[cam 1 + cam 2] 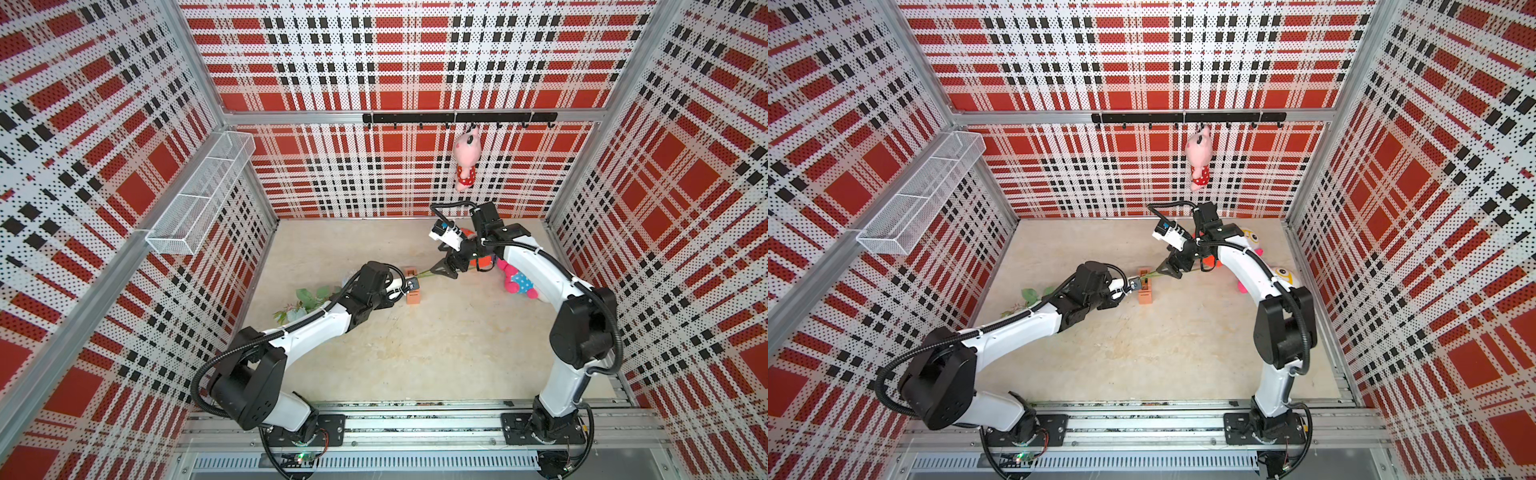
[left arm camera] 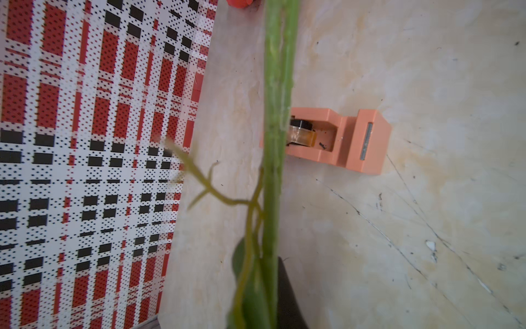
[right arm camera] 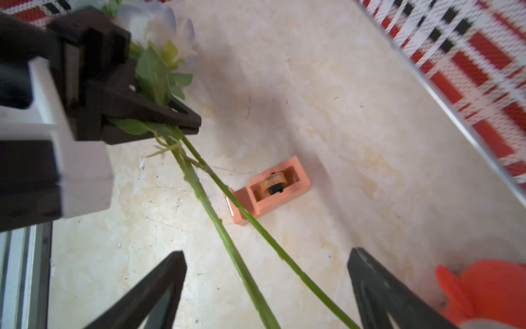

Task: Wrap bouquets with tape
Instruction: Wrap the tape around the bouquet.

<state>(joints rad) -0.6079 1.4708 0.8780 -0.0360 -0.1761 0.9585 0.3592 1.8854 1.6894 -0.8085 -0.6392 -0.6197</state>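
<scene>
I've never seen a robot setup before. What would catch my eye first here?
Loud red, black and white plaid walls surround everything. In the middle, the left hand is clamped on a bouquet of pale roses, its long green stems reaching between the wide-open fingers of the right hand, a small peach tape dispenser on the floor nearby. A pink plush toy dangles from a black hook rail at the back.
</scene>
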